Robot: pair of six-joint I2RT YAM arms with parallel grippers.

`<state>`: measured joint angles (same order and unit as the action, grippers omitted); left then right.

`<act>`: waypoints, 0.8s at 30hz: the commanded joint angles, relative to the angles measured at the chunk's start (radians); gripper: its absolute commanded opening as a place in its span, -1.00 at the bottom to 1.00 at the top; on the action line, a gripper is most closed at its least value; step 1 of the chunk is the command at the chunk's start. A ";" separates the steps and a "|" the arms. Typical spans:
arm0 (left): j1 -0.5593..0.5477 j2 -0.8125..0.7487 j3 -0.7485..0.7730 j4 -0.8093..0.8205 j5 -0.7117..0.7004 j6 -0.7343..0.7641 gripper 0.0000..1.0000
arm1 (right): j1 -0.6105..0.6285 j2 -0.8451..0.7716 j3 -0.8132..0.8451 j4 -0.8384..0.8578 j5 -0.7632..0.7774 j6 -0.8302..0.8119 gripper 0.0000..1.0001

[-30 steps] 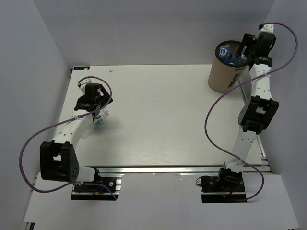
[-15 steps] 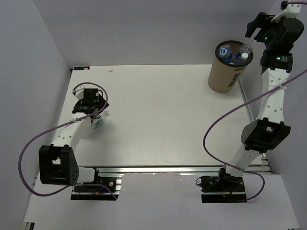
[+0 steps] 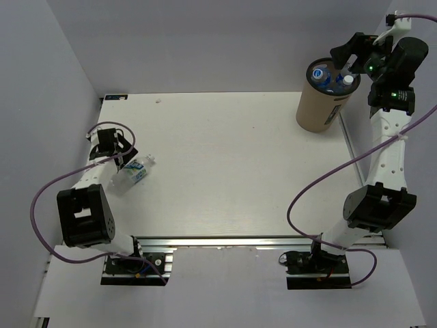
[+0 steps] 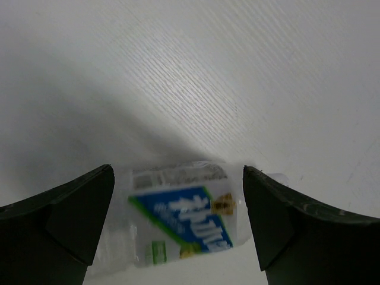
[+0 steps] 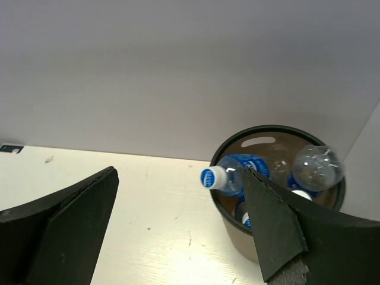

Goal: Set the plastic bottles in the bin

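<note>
notably, left gripper (image 4: pixel 178 178) and right gripper (image 5: pixel 178 172) stood open, and the lying water bottle (image 3: pixel 136 171) could roll from an off-centre pinch.

Left wrist, seemingly close, shares overhead's bottle (image 4: pixel 178 217)

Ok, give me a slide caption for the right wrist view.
Open right gripper facing the tan bin, with plastic bottles piled inside.

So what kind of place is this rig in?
Looks like a lab test cell: a white table boxed in by blank grey walls, left arm and right arm mounted on a metal rail, with a bin and plastic bottles as props.
</note>
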<state>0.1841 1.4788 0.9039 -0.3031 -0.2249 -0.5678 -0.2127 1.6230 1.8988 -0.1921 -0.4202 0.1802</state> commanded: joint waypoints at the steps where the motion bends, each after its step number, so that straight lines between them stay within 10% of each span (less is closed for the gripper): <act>1: 0.000 0.053 -0.052 0.071 0.133 0.019 0.96 | 0.015 -0.043 0.002 0.002 -0.040 0.001 0.79; 10: -0.015 0.133 -0.108 0.194 0.528 0.005 0.96 | 0.027 -0.081 -0.056 0.010 -0.031 0.021 0.79; 24: -0.166 0.040 -0.103 0.093 0.331 0.042 0.96 | 0.041 -0.118 -0.116 0.014 -0.028 0.025 0.79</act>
<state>0.0338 1.5532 0.7895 -0.1558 0.1986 -0.5434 -0.1749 1.5532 1.7832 -0.2108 -0.4416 0.2020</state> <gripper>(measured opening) 0.983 0.895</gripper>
